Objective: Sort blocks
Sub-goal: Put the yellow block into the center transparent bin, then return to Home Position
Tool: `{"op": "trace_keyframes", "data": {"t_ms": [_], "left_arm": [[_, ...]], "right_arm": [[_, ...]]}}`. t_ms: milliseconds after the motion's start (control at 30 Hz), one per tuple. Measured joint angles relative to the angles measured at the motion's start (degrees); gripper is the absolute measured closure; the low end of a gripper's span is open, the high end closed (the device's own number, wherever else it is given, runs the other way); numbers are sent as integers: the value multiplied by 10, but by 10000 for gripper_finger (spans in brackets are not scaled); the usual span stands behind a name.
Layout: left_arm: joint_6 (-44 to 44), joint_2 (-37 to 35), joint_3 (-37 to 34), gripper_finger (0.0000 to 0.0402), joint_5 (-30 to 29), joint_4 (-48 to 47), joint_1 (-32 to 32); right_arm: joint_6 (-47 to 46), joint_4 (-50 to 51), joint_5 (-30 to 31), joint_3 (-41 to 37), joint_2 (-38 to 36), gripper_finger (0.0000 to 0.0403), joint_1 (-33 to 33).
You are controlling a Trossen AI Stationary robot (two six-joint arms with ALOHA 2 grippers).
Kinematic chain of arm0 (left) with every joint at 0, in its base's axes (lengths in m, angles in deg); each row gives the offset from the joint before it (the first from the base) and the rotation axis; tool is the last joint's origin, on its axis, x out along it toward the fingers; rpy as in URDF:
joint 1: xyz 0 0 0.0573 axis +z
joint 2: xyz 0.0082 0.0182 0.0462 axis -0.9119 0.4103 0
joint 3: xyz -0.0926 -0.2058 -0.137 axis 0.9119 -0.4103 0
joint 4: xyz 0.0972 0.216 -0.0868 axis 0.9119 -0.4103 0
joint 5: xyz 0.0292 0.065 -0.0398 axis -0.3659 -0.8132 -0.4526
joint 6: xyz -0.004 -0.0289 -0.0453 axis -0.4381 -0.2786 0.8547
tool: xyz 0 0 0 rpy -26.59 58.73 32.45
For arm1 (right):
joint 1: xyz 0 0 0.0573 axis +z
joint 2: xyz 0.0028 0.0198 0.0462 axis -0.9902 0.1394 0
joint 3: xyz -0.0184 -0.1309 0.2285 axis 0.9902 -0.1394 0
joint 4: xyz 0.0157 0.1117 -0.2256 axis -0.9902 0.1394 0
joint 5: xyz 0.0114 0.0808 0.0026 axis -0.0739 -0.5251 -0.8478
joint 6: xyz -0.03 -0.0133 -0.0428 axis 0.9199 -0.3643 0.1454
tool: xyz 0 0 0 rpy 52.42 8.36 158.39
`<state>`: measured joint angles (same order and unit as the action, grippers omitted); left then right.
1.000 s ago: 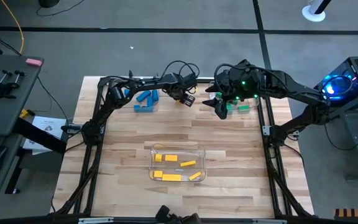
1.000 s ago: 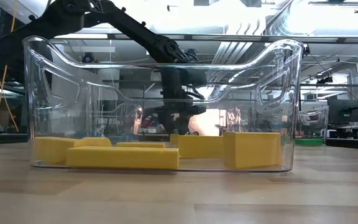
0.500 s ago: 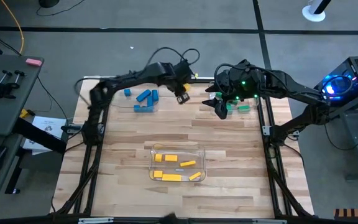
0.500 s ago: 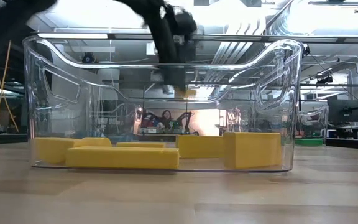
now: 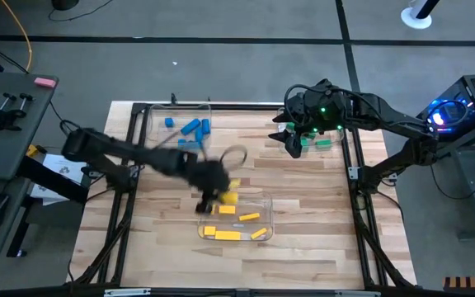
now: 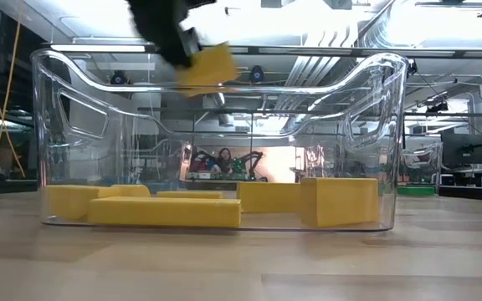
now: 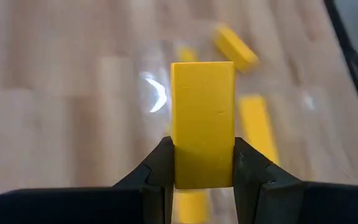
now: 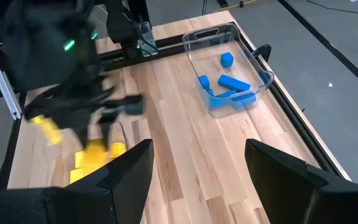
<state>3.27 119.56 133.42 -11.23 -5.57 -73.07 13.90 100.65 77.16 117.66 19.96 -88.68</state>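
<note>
While the left gripper [image 7: 202, 163] clamps a yellow block [image 7: 202, 121] between its fingers, it hangs above the near bin [image 5: 266, 200], which holds six yellow blocks [image 5: 228, 235]. Right gripper [image 5: 291, 142] waits, fingers apart, by the green bin [image 5: 334, 147]. Blue blocks [image 5: 191, 129] fill a third bin [image 5: 151, 124].

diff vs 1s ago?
The left gripper, jaws shut on a yellow block, swung from the far side of the table to above the bin of yellow blocks. The right gripper, open, stayed over the green blocks. Blue blocks unmoved.
</note>
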Motion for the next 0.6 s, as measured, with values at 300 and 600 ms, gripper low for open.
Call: {"op": "trace_keyframes", "data": {"t_ms": [300,600], "left_arm": [[78,10,-95,305,-8,117,-94],[10,9,-41,145,-7,24,-79]], "right_arm": [[-2,0,0,0,0,151,0],[-16,0,0,0,0,151,0]]}}
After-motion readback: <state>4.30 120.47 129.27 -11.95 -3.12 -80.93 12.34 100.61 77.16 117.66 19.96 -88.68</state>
